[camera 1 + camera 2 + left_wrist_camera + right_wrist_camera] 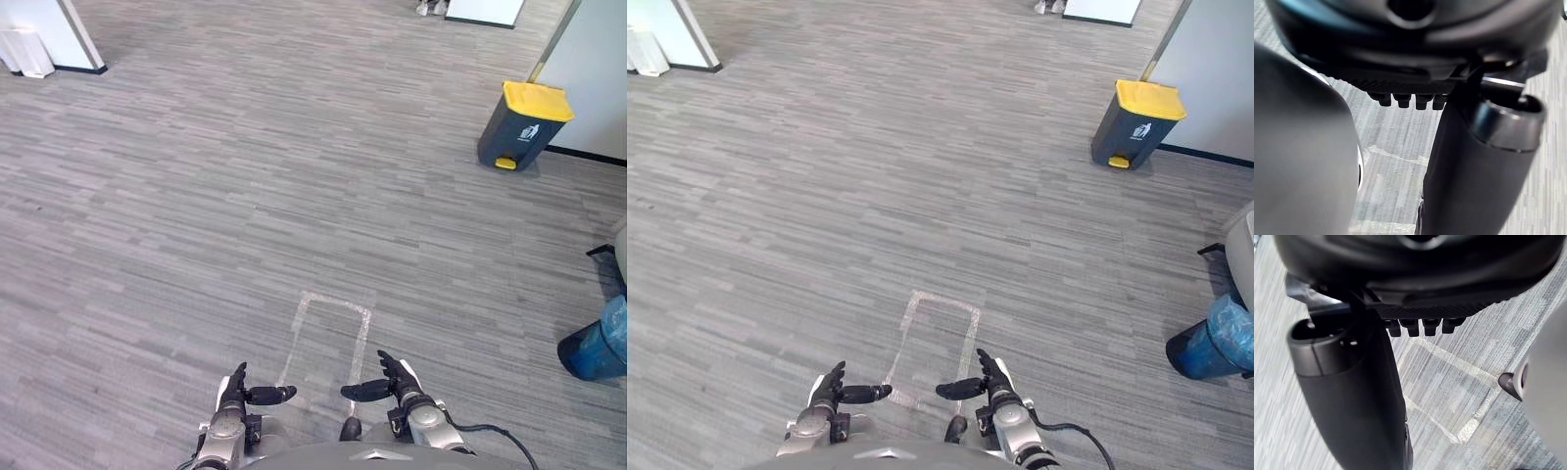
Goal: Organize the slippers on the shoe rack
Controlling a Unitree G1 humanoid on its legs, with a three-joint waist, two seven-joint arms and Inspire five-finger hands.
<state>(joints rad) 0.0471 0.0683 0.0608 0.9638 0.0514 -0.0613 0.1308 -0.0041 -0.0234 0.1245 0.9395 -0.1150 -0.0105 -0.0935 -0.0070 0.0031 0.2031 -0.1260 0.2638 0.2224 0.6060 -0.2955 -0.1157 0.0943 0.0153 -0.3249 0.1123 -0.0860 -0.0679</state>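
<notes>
Floor between right hand and bin

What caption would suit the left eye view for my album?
Open, empty left hand and right hand hover above a taped rectangle on grey floor, yellow-lidded bin beyond.

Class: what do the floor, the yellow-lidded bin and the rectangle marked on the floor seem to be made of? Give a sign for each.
Floor: likely carpet tile, matt, with streaky grey woven-looking bands. Yellow-lidded bin: probably moulded plastic, smooth, slightly glossy. Rectangle: seemingly pale translucent tape, worn at its edges.
</notes>
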